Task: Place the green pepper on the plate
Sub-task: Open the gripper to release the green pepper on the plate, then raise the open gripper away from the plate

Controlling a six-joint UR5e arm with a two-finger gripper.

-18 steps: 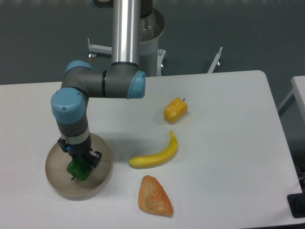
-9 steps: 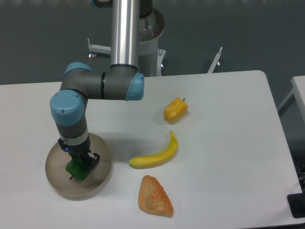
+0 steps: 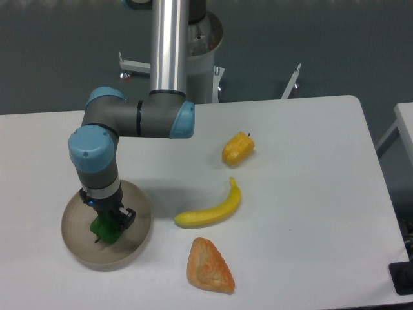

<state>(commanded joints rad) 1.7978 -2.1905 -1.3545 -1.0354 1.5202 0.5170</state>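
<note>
The green pepper (image 3: 103, 230) is small and glossy, and it sits low over the middle of the round beige plate (image 3: 135, 244) at the table's front left. My gripper (image 3: 106, 226) comes straight down from the arm above and is shut on the green pepper. The wrist hides the fingers and the top of the pepper. Whether the pepper touches the plate's surface cannot be made out.
A yellow banana (image 3: 211, 208) lies right of the plate. An orange-brown wedge of food (image 3: 208, 266) rests near the front edge. A yellow-orange pepper (image 3: 237, 148) sits further back. The arm's base column (image 3: 171, 45) rises at the back.
The gripper with the green pepper has sunk slightly lower over the plate and shifted a touch left. Nothing else has moved.
</note>
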